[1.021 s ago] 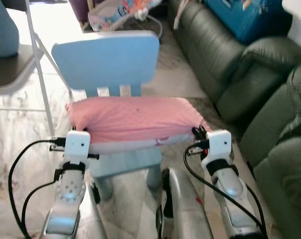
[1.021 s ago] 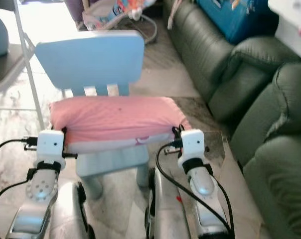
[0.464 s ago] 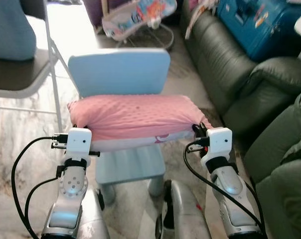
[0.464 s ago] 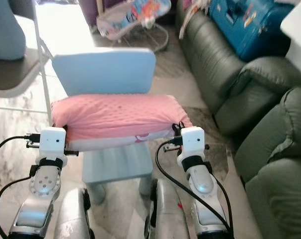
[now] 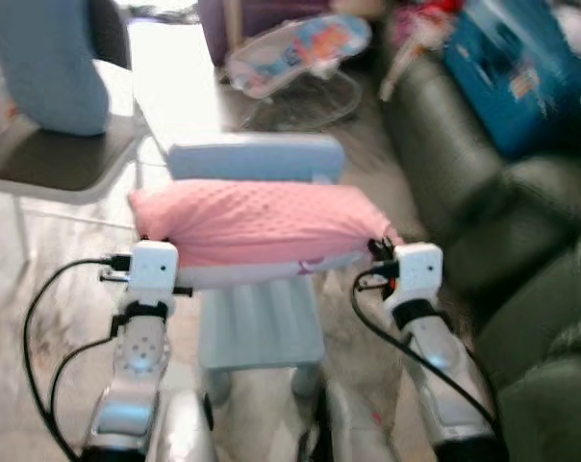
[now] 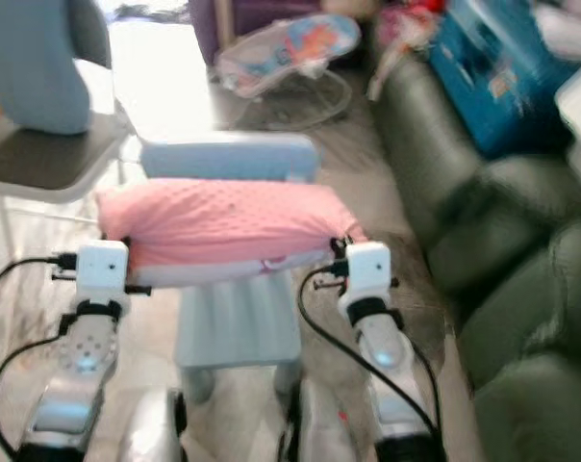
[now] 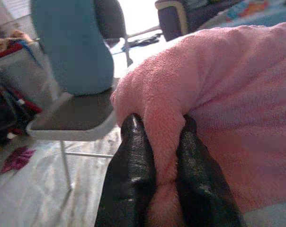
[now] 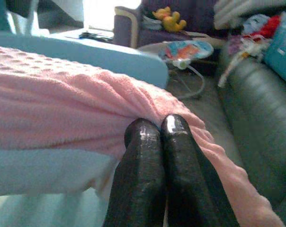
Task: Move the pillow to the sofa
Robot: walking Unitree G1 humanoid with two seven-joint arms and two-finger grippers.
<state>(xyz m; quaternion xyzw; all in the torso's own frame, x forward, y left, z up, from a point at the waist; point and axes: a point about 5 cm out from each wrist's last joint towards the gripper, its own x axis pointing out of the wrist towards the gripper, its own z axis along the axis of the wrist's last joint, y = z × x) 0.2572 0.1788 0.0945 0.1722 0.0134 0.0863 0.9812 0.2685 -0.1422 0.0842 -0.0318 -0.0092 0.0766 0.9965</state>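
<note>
1. Compared with the earlier frames, the pink pillow [image 5: 257,223] now hangs clear of the seat of the small blue chair [image 5: 260,318] and covers most of the chair's backrest; it had already been held above the seat, but lower. The head views have also shifted and are blurred.
2. Left gripper [image 7: 159,156]: its black fingers [image 7: 133,161] pinch a fold of the pillow's left end, with pink fabric bulging between them.
3. Right gripper [image 8: 157,137]: its fingers [image 8: 143,165] are pressed together on the pillow's right corner, fabric bunched at the tips.
4. The pillow spans level between the two grippers, above the chair seat.
5. A dark green sofa [image 5: 464,173] stands to the robot's right, apart from the pillow.
6. A folding chair [image 5: 64,159] stands to the left; a baby bouncer [image 5: 295,53] lies beyond.
</note>
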